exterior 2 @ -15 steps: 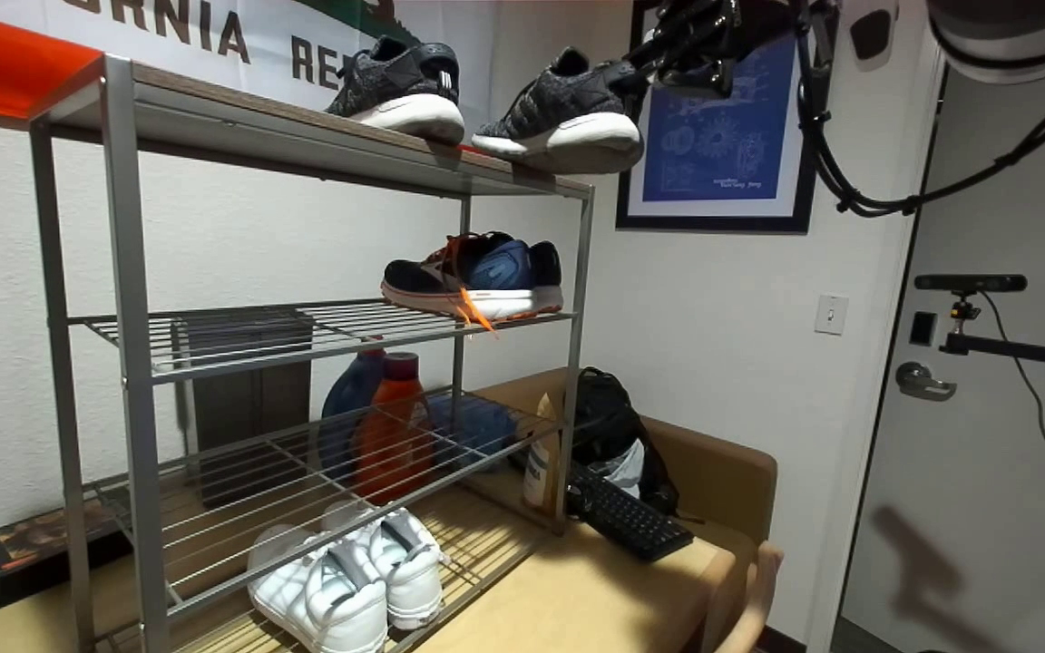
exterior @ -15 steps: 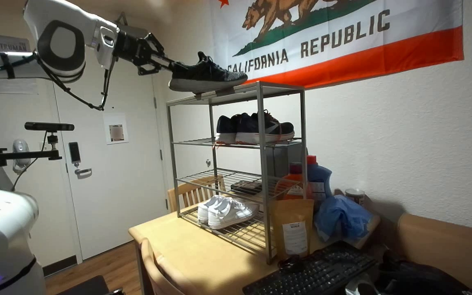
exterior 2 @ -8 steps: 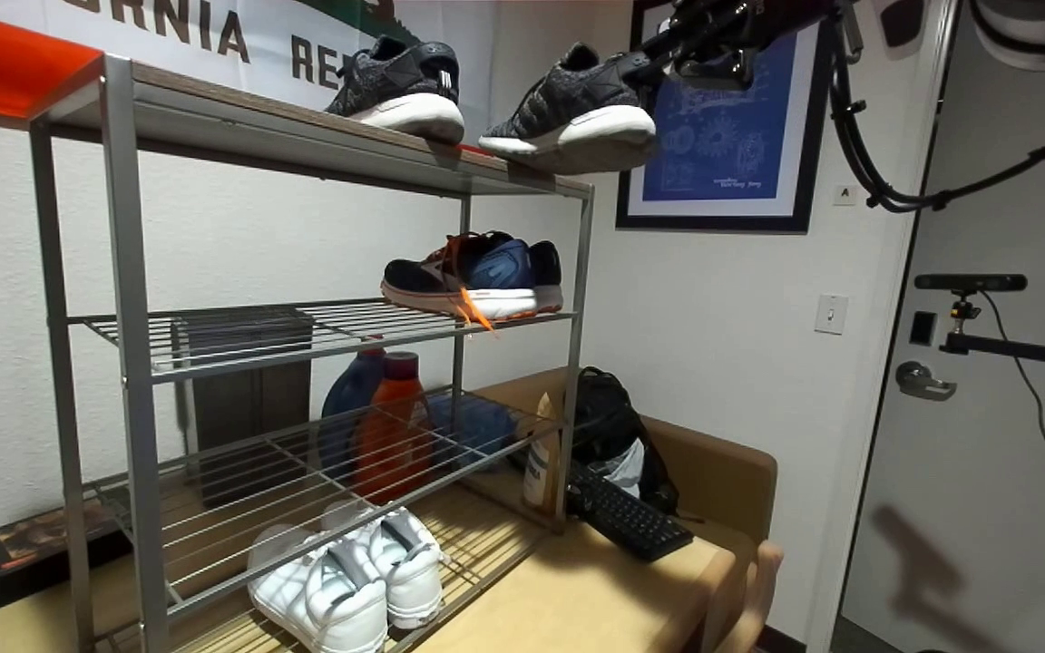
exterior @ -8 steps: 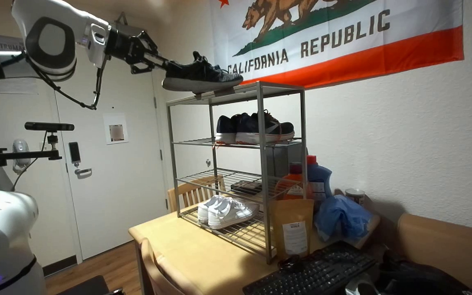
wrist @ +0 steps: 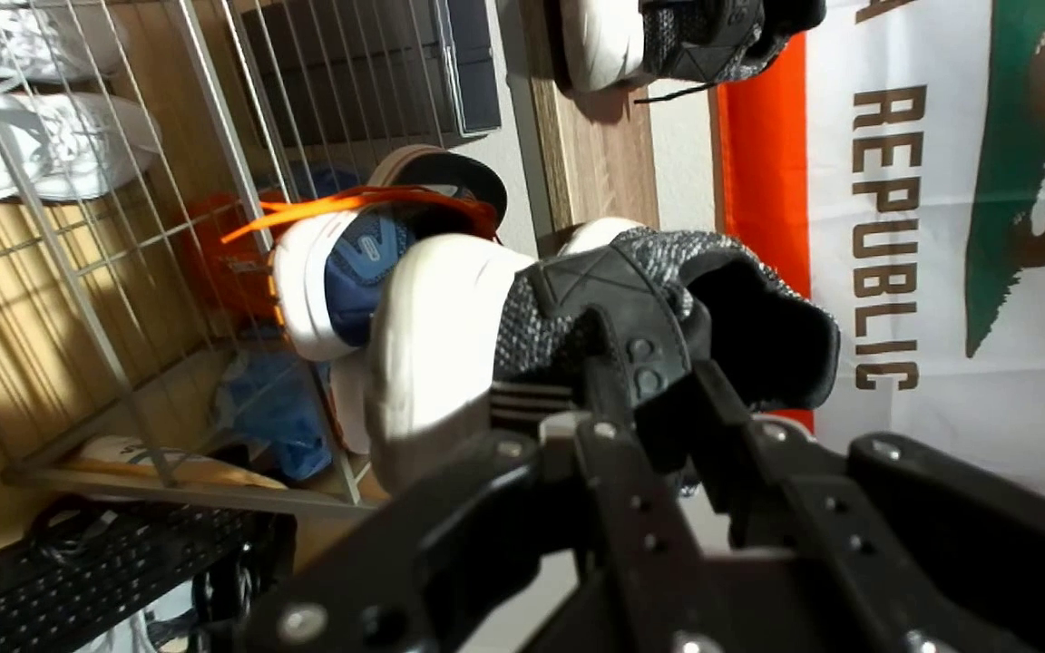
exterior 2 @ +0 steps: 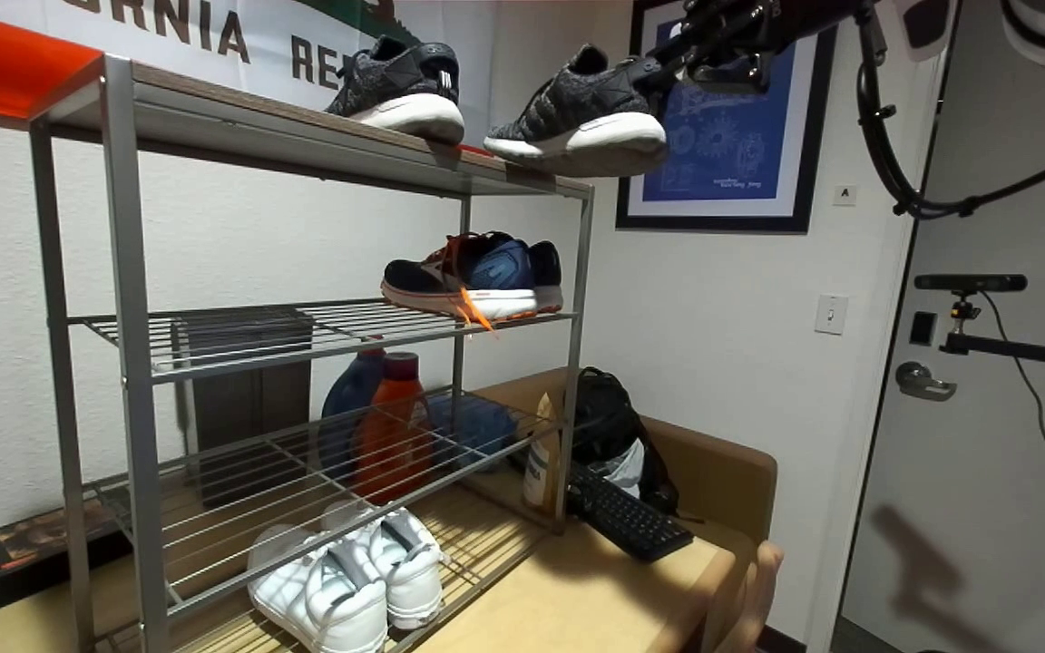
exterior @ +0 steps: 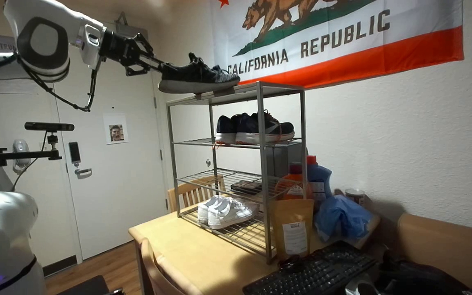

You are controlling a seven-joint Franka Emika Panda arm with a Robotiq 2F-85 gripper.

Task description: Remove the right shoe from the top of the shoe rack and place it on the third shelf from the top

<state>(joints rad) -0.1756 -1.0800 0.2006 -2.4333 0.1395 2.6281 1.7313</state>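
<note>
In an exterior view a California flag [exterior: 342, 32] takes up the upper right of the frame, above a desk [exterior: 170, 233] at lower center. The robot arm [exterior: 47, 41] reaches in from the upper left. Standing on the desk near the middle is the shoe rack [exterior: 264, 164], silver-grey, with four tiers. Its third shelf [exterior 2: 318, 472], a wire grid, crosses the lower left of the frame in an exterior view. A black keyboard [exterior: 314, 268] lies at lower right, near the rack.

The right shoe [exterior: 197, 78] is at upper center, sole down, toe over the rack's top [exterior 2: 268, 107], heel jutting past the edge in both exterior views; whether the sole touches there, I cannot tell. The matching black shoe [exterior 2: 400, 86] sits on the top, to its left in that frame. Dark blue shoes [exterior: 256, 129] rest on the second tier [exterior 2: 305, 355], white shoes [exterior 2: 346, 580] on the bottom tier [exterior: 236, 239].

The gripper [wrist: 659, 390], at lower center in the wrist view, pinches the right shoe's heel end between its fingers.
</note>
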